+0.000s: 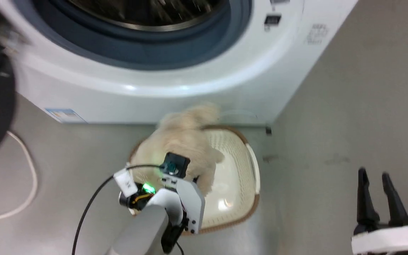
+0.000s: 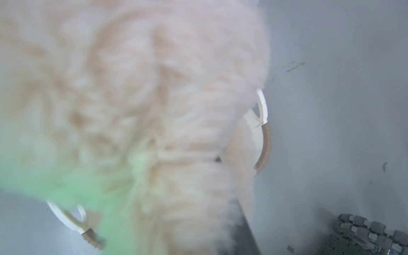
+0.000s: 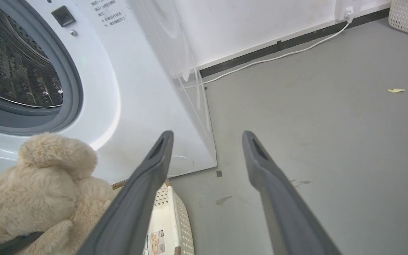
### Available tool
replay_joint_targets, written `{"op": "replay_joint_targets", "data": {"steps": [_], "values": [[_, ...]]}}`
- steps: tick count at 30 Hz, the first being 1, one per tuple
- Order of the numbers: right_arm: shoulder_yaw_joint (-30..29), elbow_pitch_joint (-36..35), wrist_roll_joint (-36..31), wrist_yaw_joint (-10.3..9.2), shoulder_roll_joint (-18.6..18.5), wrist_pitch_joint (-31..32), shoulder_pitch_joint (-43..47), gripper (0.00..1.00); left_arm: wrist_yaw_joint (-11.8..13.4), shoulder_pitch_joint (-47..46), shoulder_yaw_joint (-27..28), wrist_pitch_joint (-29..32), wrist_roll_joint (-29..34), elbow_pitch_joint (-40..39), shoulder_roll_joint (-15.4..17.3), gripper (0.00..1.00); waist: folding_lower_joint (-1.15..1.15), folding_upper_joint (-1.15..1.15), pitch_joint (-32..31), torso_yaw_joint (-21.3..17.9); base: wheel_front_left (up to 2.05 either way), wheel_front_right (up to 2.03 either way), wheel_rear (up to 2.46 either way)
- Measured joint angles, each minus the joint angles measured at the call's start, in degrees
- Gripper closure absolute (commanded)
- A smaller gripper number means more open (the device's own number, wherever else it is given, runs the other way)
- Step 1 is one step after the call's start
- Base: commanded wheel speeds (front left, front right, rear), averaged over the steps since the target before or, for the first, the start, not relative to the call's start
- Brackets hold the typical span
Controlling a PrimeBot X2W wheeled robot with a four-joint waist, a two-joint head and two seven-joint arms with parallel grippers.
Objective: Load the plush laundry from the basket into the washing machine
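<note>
Our left tool (image 1: 190, 177) is closed tight in the fur of the plush laundry (image 1: 186, 138). We hold it over the left part of the basket (image 1: 239, 166), which stands on the floor (image 1: 349, 106) just before the open washing machine (image 1: 175, 92). Our right tool (image 1: 373, 174) is spread wide, holding nothing, well off to the right.

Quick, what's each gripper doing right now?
Left gripper: shut on the teddy bear, over the basket.
Right gripper: open, holding nothing.
</note>
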Motion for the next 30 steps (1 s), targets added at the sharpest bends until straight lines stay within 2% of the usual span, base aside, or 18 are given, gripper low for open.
{"op": "replay_joint_targets", "data": {"steps": [8, 16, 23, 30], "values": [[-0.4, 1.2, -0.1, 0.0, 0.0, 1.3, 4.7, 0.0, 2.1, 6.2, 3.0, -7.5, -2.8, -7.0, 0.3, 1.0, -0.01, 0.0, -10.3, 2.8, 0.0, 0.0, 0.0], [-0.7, 1.1, 0.0, 0.0, 0.0, 2.3, 8.5, 0.0, 4.7, 8.7, 5.5, -12.2, -3.0, -15.2, 2.6, 1.0, 0.0, 0.0, -18.0, 4.1, 0.0, 0.0, 0.0], [-0.8, 0.2, 0.1, 0.0, 0.0, 3.3, 9.8, 0.0, 6.1, 8.8, 6.7, -14.2, -2.0, -18.5, 5.7, 1.0, 0.01, 0.0, -20.2, 2.2, 0.0, 0.0, 0.0], [-1.0, -0.8, 0.0, 0.0, 0.0, 3.8, 9.9, 0.0, 7.4, 4.6, 8.1, -15.9, 0.0, -18.9, 7.8, 1.0, 0.01, 0.0, -19.1, -1.0, 0.0, 0.0, 0.0]]}}
